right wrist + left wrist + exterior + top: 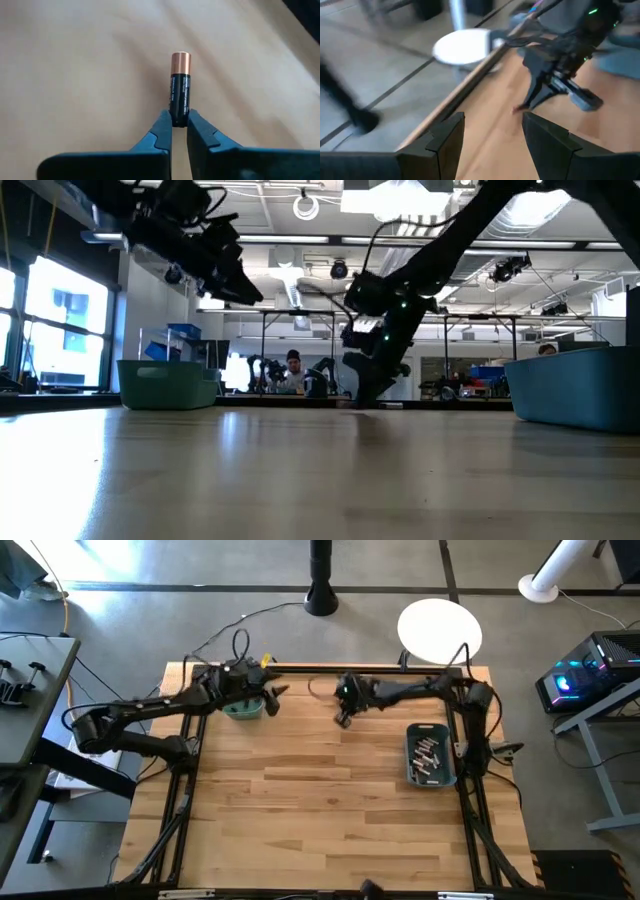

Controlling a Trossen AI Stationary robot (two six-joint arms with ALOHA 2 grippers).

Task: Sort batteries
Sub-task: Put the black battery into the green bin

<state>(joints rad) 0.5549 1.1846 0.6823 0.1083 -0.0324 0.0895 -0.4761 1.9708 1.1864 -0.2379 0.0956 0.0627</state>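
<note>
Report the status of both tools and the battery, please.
Right tool shut on one battery, low over the table. Left tool open, empty, over the green bin. Nothing in the way.

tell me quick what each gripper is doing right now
left gripper: open, holding nothing, up by the green bin.
right gripper: shut on the end of a copper-and-black battery low over the table.

Two bins (243, 708), two grippers (179, 125), one gripped battery (180, 87)

A robotics lab: more robot arms (325, 375), workbenches (470, 392) and ceiling strip lights (330, 240).
</note>
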